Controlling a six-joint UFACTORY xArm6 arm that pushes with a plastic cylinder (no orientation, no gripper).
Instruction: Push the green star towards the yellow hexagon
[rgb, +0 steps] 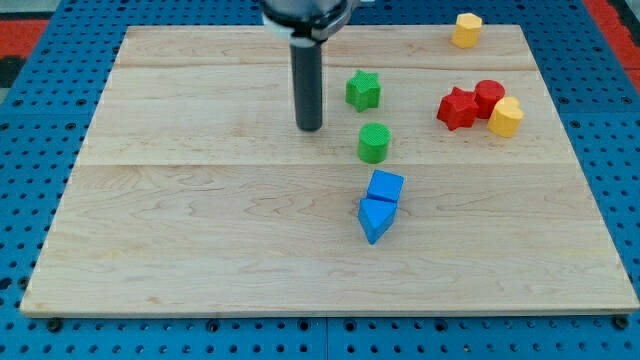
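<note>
The green star (363, 90) lies on the wooden board (200, 220), above the middle. The yellow hexagon (466, 30) sits near the board's top edge, to the view's upper right of the star. A second yellow block (506, 117) lies at the right, touching the red blocks. My tip (309, 127) rests on the board to the left of the green star and slightly lower, a short gap apart. The rod rises to the view's top.
A green cylinder (373, 143) stands just below the star, right of my tip. A blue cube (385, 186) and a blue triangular block (375, 218) touch below it. A red star (457, 108) and a red cylinder (489, 96) sit at the right.
</note>
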